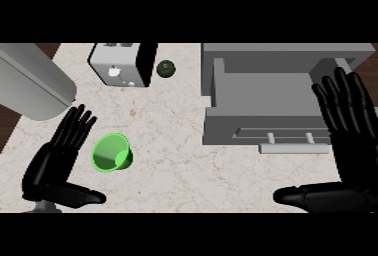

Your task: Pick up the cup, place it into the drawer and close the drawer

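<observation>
standing upright on the marble counter (pixel 184 165), the green cup (pixel 111 152) is waiting just beside the left hand (pixel 55 160), whose fingers are stretching flat, gripping nothing. the right hand (pixel 343 130) is hanging equally open beside the drawer (pixel 262 95) (already open); picking, placing and closing are all remaining.

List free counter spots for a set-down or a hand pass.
Bare counter between green cup and open drawer, reaching down toward the hands. Tighter up top around toaster and dark fruit; left hand crowds the cup.
</observation>
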